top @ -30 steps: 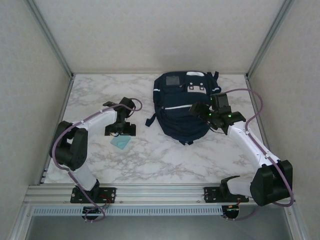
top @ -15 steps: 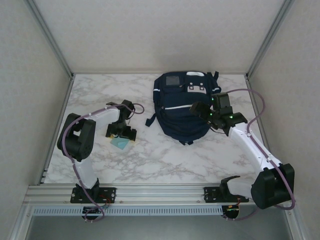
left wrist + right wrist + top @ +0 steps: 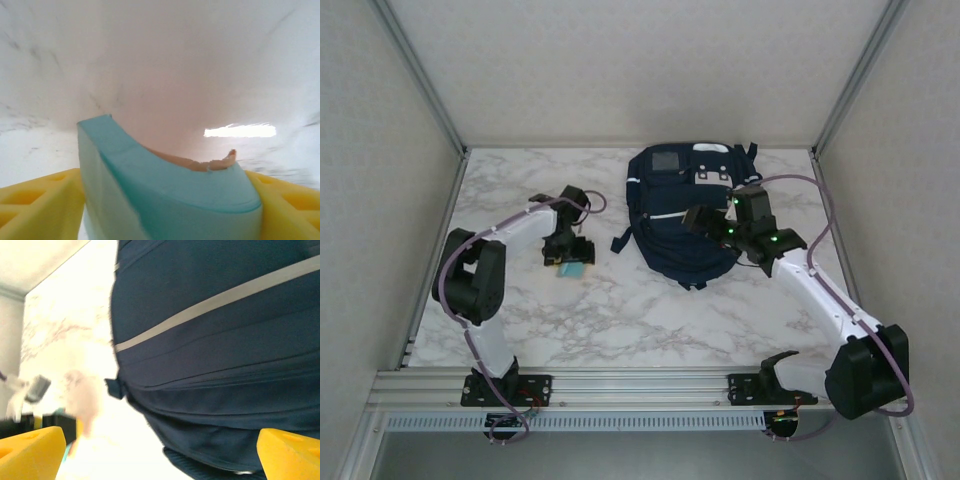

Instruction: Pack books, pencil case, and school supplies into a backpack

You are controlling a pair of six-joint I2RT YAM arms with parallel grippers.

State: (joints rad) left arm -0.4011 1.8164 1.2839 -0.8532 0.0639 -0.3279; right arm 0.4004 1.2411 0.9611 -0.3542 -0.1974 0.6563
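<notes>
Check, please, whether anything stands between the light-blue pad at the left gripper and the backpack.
Nothing visible does. The light-blue pad sits bowed between the fingers of the left gripper, and only bare marble table lies between it and the backpack. The right gripper hovers open above the backpack's front.

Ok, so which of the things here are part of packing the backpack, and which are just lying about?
Part of the job: navy backpack; light-blue pad, bowed in the left gripper; right gripper, open over the backpack.
Just surroundings: marble table; purple cables; aluminium frame rail.
</notes>
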